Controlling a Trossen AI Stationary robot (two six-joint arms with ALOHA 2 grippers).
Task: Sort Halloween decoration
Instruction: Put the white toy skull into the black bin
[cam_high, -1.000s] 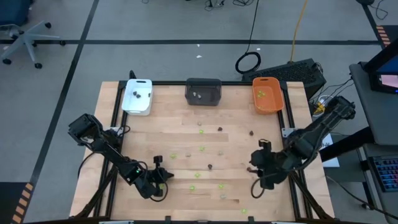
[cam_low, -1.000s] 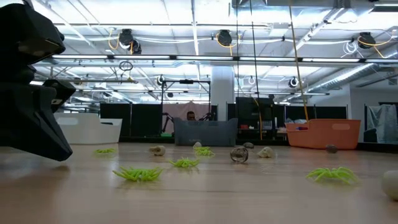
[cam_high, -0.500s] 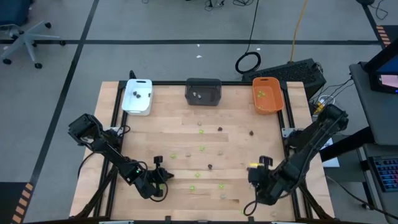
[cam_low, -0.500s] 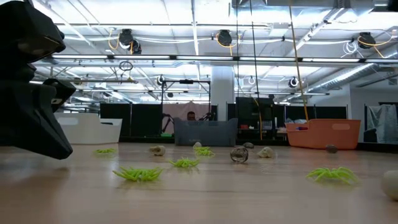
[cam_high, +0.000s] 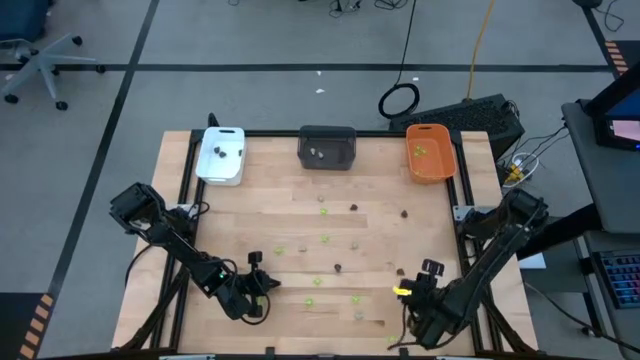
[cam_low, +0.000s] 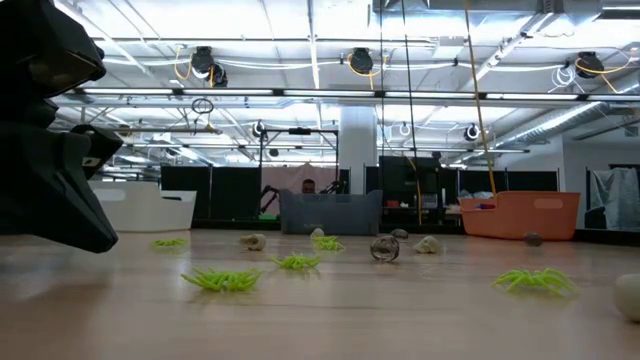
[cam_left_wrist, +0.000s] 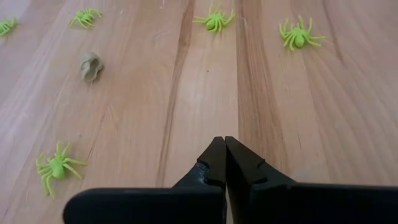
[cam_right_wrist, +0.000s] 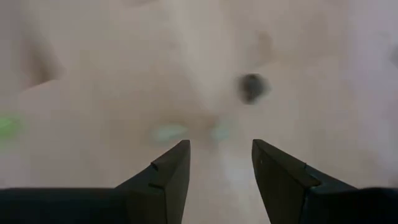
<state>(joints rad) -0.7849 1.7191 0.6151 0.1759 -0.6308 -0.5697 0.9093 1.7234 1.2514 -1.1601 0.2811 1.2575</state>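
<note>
Right gripper gapes empty over blurred table; left gripper closed, empty.

Right wrist view smeared: a dark blob at 1 o'clock of the fingers, kind not readable. High view: pieces in the white tray and dark grey tray too small to identify. Low view: black arm housing cut off at 9 o'clock edge.
</note>
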